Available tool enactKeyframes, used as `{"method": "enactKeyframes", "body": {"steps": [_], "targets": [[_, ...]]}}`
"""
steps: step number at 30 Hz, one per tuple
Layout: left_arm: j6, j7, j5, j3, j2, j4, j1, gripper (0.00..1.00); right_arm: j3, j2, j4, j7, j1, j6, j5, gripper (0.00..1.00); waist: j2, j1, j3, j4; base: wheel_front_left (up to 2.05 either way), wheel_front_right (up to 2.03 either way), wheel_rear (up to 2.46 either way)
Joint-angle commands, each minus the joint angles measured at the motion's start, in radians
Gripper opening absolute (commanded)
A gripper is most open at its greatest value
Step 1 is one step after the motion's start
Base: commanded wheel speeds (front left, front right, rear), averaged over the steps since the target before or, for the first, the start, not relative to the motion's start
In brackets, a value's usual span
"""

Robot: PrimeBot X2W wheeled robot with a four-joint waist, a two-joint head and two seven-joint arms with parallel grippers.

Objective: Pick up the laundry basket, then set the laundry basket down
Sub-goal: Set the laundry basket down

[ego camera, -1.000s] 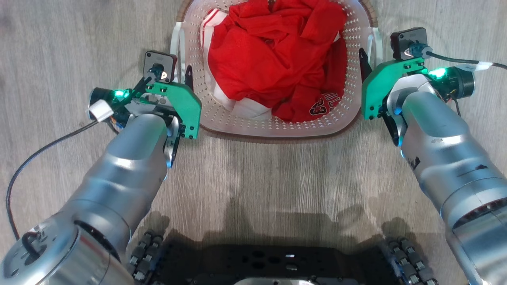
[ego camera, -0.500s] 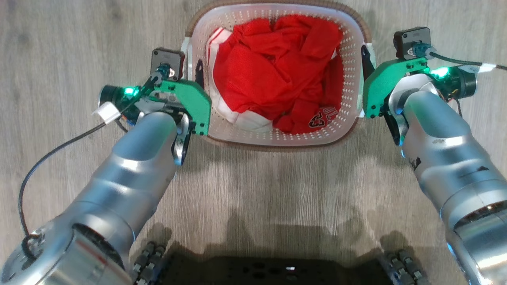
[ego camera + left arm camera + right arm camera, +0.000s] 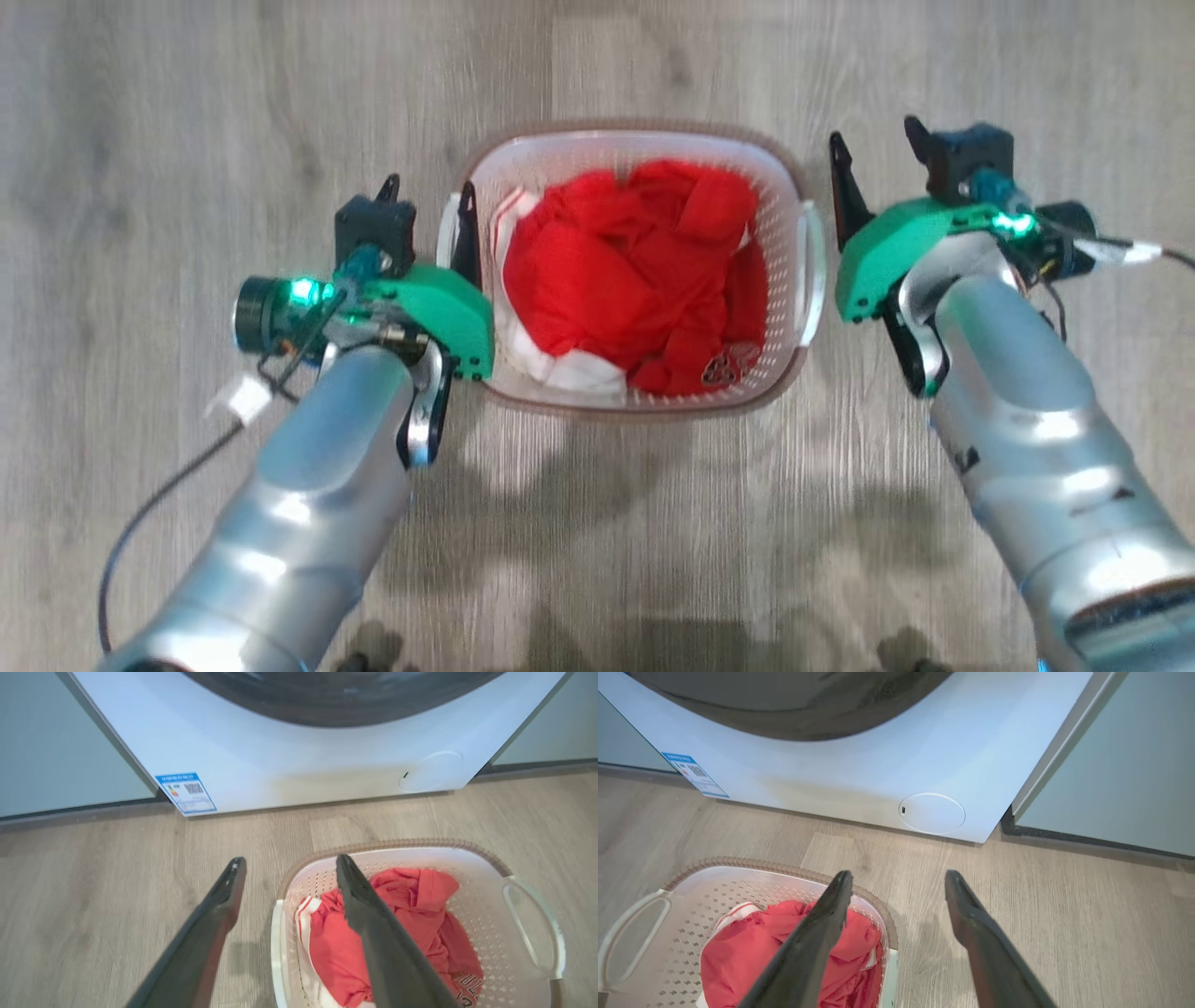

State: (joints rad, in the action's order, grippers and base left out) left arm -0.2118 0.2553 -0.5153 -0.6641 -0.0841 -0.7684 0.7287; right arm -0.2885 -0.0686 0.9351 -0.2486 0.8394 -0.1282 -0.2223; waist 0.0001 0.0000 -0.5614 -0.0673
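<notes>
The laundry basket (image 3: 782, 280) stands on the wooden floor (image 3: 187, 140), a little way in front of a washing machine (image 3: 299, 760), with a heap of red clothes (image 3: 635, 280) inside it. It lies between the two arms. The left gripper (image 3: 428, 210) has its jaws spread wide. In the left wrist view one finger hangs over the inside of the basket and the other over bare floor, so they straddle the left handle (image 3: 449, 233) without gripping it. The right gripper (image 3: 878, 157) is likewise released, its jaws apart beside the right handle (image 3: 810, 271).

The basket is probably light. It looks like thin perforated plastic that is stiff enough to keep its shape, though the walls may flex if squeezed. The soft clothes should add little weight. The smooth handles look like the right places to hold, one in each gripper. A lift by one side alone would likely tip it.
</notes>
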Motion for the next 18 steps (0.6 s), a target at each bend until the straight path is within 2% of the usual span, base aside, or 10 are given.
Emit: {"method": "enactKeyframes", "body": {"steps": [1, 9, 18], "targets": [[-0.004, 0.006, 0.042, 0.062, -0.031, 0.058, -0.046, 1.0, 0.002, 0.018, -0.058, -0.013, -0.053, -0.003, 0.009, 1.0, -0.0001, 0.0, 0.083, 0.006, 0.0, 0.0, 0.0], [0.036, 0.006, 0.184, 0.219, -0.004, 0.242, -0.237, 1.0, 0.055, 0.018, -0.227, -0.013, -0.211, -0.003, 0.02, 1.0, -0.0001, 0.0, 0.231, 0.001, 0.0, 0.0, 0.0], [0.088, 0.006, 0.286, 0.311, 0.018, 0.409, -0.363, 1.0, 0.092, 0.018, -0.383, -0.013, -0.372, -0.003, 0.028, 1.0, -0.0001, 0.0, 0.326, 0.002, 0.0, 0.0, 0.0]]}}
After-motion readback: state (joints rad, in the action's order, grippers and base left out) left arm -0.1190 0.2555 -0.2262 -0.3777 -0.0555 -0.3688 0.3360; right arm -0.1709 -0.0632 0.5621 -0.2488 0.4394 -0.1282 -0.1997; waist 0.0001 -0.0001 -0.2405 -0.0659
